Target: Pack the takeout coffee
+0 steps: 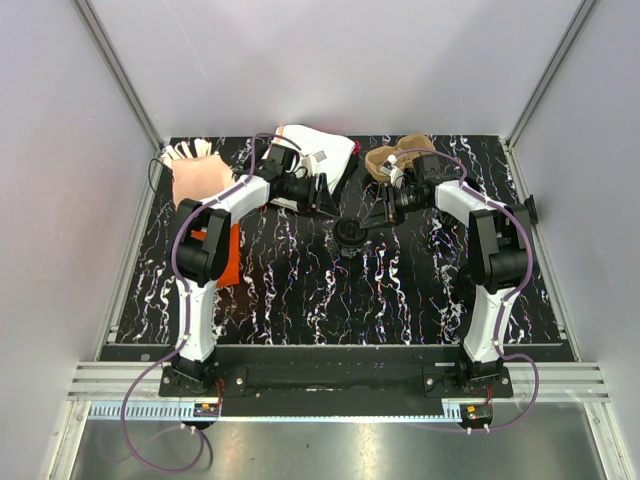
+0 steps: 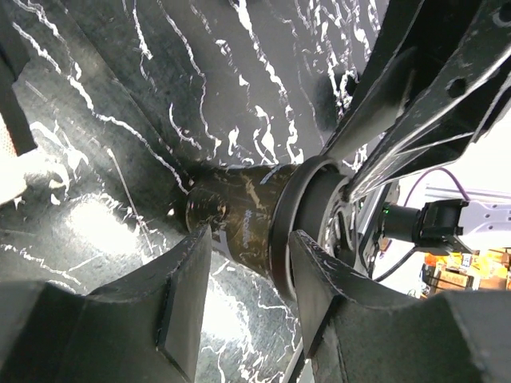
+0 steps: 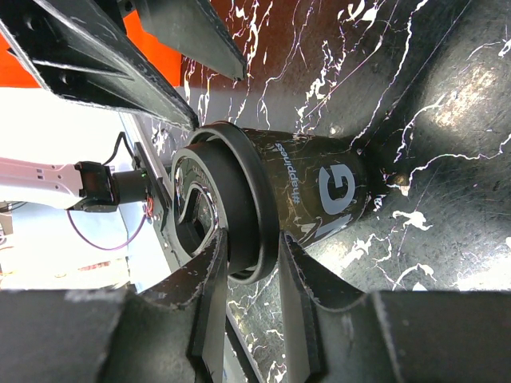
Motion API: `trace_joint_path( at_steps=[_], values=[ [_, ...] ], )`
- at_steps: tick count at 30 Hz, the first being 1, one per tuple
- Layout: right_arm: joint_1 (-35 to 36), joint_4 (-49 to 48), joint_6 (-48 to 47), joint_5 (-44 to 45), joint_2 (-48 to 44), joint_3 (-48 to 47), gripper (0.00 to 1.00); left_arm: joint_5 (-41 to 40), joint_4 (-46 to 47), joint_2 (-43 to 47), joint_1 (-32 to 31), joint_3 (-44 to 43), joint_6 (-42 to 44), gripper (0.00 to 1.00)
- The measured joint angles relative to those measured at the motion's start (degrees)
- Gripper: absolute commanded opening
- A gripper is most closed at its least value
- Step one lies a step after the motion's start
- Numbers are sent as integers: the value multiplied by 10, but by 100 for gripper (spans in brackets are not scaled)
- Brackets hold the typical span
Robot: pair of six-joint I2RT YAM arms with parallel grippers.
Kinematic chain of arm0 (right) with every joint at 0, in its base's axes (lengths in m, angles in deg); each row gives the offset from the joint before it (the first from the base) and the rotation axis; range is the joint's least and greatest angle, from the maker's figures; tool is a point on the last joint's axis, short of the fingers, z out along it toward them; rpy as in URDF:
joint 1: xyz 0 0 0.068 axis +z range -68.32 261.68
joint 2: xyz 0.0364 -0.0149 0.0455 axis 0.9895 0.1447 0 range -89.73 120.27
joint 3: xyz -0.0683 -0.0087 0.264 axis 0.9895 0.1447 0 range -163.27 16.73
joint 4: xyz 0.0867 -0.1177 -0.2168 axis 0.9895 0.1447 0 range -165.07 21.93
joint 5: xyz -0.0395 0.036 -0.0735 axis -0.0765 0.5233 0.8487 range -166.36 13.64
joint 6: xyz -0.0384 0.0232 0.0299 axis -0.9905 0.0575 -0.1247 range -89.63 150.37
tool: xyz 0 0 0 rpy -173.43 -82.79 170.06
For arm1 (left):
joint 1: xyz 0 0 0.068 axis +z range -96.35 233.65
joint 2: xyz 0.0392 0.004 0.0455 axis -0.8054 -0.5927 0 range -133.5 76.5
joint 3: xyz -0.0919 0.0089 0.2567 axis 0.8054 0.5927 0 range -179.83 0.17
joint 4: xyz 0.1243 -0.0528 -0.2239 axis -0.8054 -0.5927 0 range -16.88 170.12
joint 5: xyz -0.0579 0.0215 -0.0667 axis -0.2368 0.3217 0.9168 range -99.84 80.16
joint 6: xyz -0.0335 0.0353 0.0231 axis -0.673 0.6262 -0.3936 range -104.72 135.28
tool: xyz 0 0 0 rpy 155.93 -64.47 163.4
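one takeout coffee [image 1: 349, 234] stands on the table [image 1: 300, 300], midway between the arms. the left gripper [image 1: 326, 202] is near its upper left and the right gripper [image 1: 378, 211] just beside its right.

left wrist view: the fingers [image 2: 180, 303] are spread and straddle its wall at the rim. contact cannot be confirmed.

right wrist view: the fingers [image 3: 209, 307] pinch the rim, one on the mouth side and one on the outer wall.

handling estimate: light, thin-walled and smooth, so it will likely dent or tip easily. fill level is not visible. the stiffer rim is the preferred hold, with gentle pressure.
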Motion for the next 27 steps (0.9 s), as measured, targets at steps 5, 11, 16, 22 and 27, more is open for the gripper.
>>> trace_joint_path(
  at_steps=[5,11,16,22,27],
  values=[
    [0,0,0,0,0,0,14,10,12,0,0,0,-7,47],
    [0,0,-2,1,0,0,15,14,5,0,-6,0,5,45],
    [0,5,-5,0,0,0,14,7,-13,0,-10,0,33,43],
    [2,5,-12,1,0,0,14,1,-32,0,-13,-3,56,40],
    [4,6,-17,8,-3,0,14,-17,-43,6,-19,-5,75,34]
  ],
)
